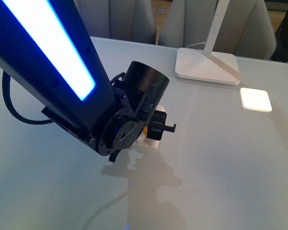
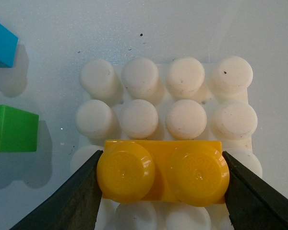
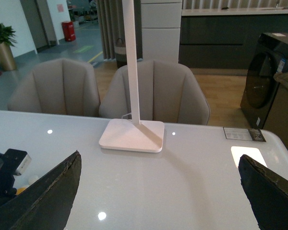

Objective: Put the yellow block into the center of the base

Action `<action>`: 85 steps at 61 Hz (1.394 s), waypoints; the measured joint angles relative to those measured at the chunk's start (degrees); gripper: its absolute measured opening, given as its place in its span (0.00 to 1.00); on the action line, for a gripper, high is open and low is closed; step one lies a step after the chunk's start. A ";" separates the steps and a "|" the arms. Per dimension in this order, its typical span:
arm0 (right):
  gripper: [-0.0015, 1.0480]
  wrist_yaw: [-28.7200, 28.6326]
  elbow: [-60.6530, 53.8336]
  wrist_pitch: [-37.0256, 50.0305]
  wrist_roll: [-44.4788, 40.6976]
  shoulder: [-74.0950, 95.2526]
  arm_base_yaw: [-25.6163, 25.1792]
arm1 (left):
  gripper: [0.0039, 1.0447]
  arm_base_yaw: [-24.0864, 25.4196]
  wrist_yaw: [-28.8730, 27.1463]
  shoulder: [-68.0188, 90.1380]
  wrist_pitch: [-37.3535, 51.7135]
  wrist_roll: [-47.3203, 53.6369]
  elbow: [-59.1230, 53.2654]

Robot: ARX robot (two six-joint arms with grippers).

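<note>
**Left fingers hold yellow block over base**

We see the left fingers (image 2: 72, 196) clenched on the short ends of the yellow block (image 2: 163, 177), studs facing the camera. The block lies across the two middle columns of the base (image 2: 185, 76), on an inner row; we can't tell if it is pressed in. A green brick (image 2: 12, 128) and a blue brick (image 2: 1, 45) lie just beside the base on the surface (image 1: 221, 158). The right fingers (image 3: 43, 196) are spread wide and hold nothing, facing the lamp foot (image 3: 132, 135).
</note>
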 joint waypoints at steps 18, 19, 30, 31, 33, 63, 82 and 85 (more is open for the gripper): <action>0.92 0.00 0.00 0.00 0.00 0.00 0.00 | 0.60 0.02 0.61 0.81 4.66 -0.66 -1.53; 0.92 0.00 0.00 0.00 0.00 0.00 0.00 | 0.60 0.02 0.61 0.87 4.96 -0.61 -1.62; 0.92 0.00 0.00 0.00 0.00 0.00 0.00 | 0.60 -0.07 0.57 1.42 6.97 0.09 -2.32; 0.92 0.00 0.00 0.00 0.02 0.00 0.00 | 0.60 -0.09 0.50 1.44 7.13 0.20 -2.34; 0.92 0.00 0.00 0.00 0.02 0.00 0.00 | 0.60 -0.11 0.46 1.51 7.32 0.33 -2.38; 0.92 0.00 0.00 0.00 0.02 0.00 0.00 | 0.60 -0.52 -0.63 3.28 10.97 1.70 -2.54; 0.92 0.00 0.00 0.00 0.00 0.00 0.00 | 0.60 -0.52 -0.83 4.20 12.85 1.66 -2.64; 0.92 0.00 0.00 0.00 0.00 0.00 0.00 | 0.60 -0.52 -0.85 4.28 13.25 1.66 -2.80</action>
